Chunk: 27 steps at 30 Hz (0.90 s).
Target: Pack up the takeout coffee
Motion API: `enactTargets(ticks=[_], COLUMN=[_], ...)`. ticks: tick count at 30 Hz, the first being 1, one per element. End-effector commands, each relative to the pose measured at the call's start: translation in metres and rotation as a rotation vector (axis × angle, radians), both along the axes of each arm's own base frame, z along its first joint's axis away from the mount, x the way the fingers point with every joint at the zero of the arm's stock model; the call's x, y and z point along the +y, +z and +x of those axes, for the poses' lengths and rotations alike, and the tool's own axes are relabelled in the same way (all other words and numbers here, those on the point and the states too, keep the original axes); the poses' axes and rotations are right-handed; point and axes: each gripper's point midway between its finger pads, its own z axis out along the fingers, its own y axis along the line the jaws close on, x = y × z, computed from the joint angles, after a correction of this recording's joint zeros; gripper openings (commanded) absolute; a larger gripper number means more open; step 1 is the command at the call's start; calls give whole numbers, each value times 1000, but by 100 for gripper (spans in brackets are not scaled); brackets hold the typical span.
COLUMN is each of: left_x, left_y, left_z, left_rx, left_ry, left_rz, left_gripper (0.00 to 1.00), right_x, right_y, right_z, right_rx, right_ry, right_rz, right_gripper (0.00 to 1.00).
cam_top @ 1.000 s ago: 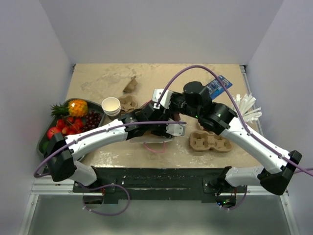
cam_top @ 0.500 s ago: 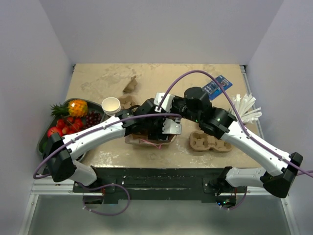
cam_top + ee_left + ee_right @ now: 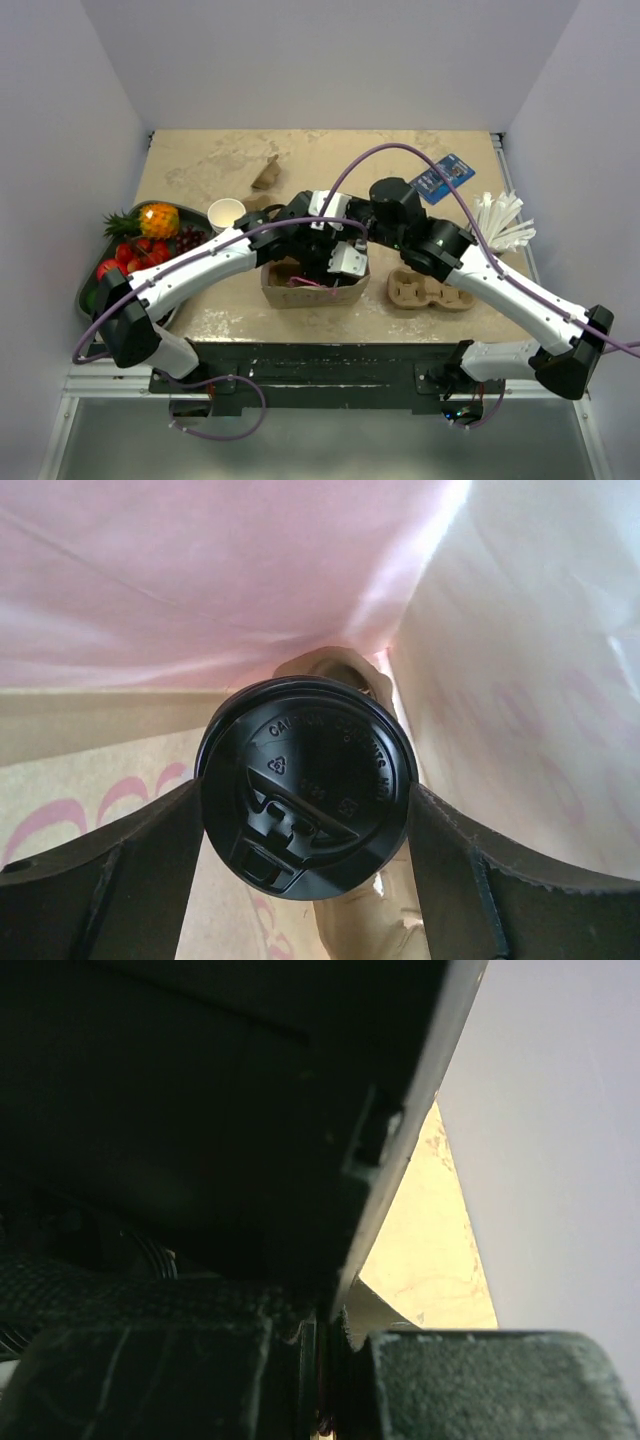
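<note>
The takeout coffee shows in the left wrist view as a round black lid (image 3: 305,785); its wall is hidden under the lid. My left gripper (image 3: 305,815) is shut on it, with one finger (image 3: 120,870) on each side of the cup. The cup hangs inside a brown paper bag (image 3: 315,288) with pink handles, whose inner walls (image 3: 520,680) surround it. In the top view my left gripper (image 3: 322,256) reaches into the bag's open mouth. My right gripper (image 3: 347,230) is at the bag's far rim and is shut on that rim (image 3: 335,1360).
A pulp cup carrier (image 3: 428,290) lies right of the bag. Stacked white cups (image 3: 227,213) and another carrier (image 3: 262,207) are to its left. A fruit tray (image 3: 140,250) is at the far left. White straws (image 3: 505,220) and a blue packet (image 3: 445,175) are at the back right.
The bag has gone from lying low to standing open. My left gripper has moved toward the front and into its mouth with the cup, while the right gripper stays on the rim.
</note>
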Motion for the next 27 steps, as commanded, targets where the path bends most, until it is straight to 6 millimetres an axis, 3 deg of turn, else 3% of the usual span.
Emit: enactTargets(ticks=[1, 6, 8, 9, 11, 13, 17, 19, 20, 22, 23, 27], left_x=[-26, -19, -15, -17, -17, -21, -25, -22, -24, -21, -24, -24], left_y=[40, 26, 24, 24, 27, 32, 34, 20, 25, 14, 21, 17], left_z=[28, 38, 46, 49, 57, 61, 50, 44, 46, 42, 45, 44], left_rx=[-63, -110, -138, -149, -161, -157, -109, -56, -52, -5, -13, 20], left_ry=[41, 64, 94, 103, 127, 130, 44, 28, 20, 5, 1, -23], left_rz=[-127, -83, -79, -84, -89, -99, -77, -19, -17, 40, 38, 84], left_gripper=[47, 47, 46, 46, 45, 45, 44, 43, 42, 41, 41, 40], right_x=[21, 23, 26, 24, 22, 23, 23, 26, 26, 28, 28, 25], right_y=[8, 22, 18, 19, 20, 18, 15, 12, 11, 8, 11, 9], right_z=[-9, -7, -6, -4, 1, 3, 5, 2, 1, -1, -1, 3], right_rx=[30, 81, 106, 103, 93, 98, 142, 165, 174, 188, 189, 198], right_ry=[36, 27, 30, 21, 0, -4, -2, 17, 22, 33, 31, 15], right_rz=[55, 103, 87, 89, 90, 85, 93, 91, 91, 95, 105, 117], right_gripper=[0, 20, 20, 12, 10, 20, 34, 34, 34, 34, 35, 35])
